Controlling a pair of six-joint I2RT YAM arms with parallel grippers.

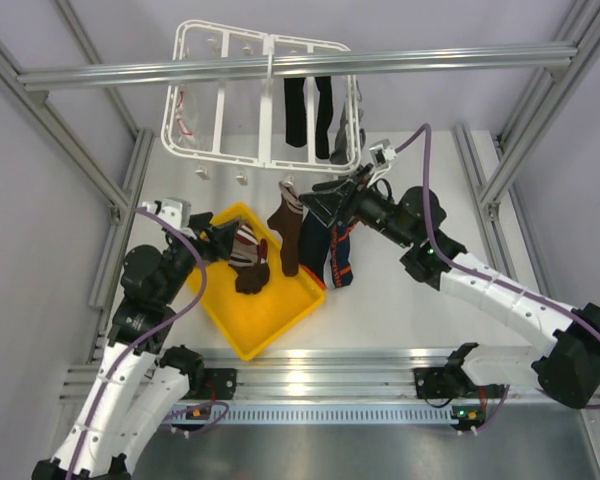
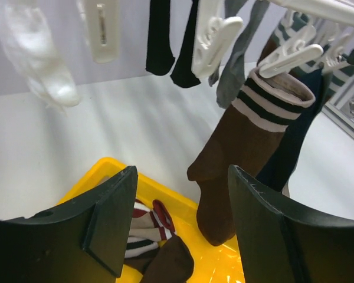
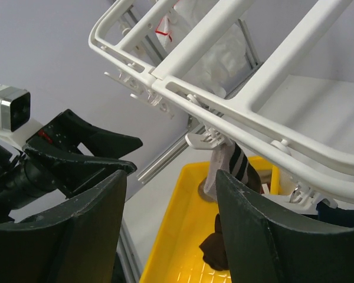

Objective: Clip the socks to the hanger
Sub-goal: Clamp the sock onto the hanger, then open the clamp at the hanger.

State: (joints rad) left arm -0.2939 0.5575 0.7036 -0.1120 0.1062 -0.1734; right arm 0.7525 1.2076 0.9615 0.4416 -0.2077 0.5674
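Both stand open and empty: the left end effector (image 2: 183, 177) just above the yellow tray (image 1: 270, 322), the right end effector (image 3: 171, 177) beyond its far corner. The hanger (image 1: 269, 110) hangs beyond the tray; a clipped brown sock (image 2: 242, 141) dangles into it. Striped socks (image 2: 146, 223) lie in the tray. Best pinch one by its cuff alone, so it lifts clear of its neighbours
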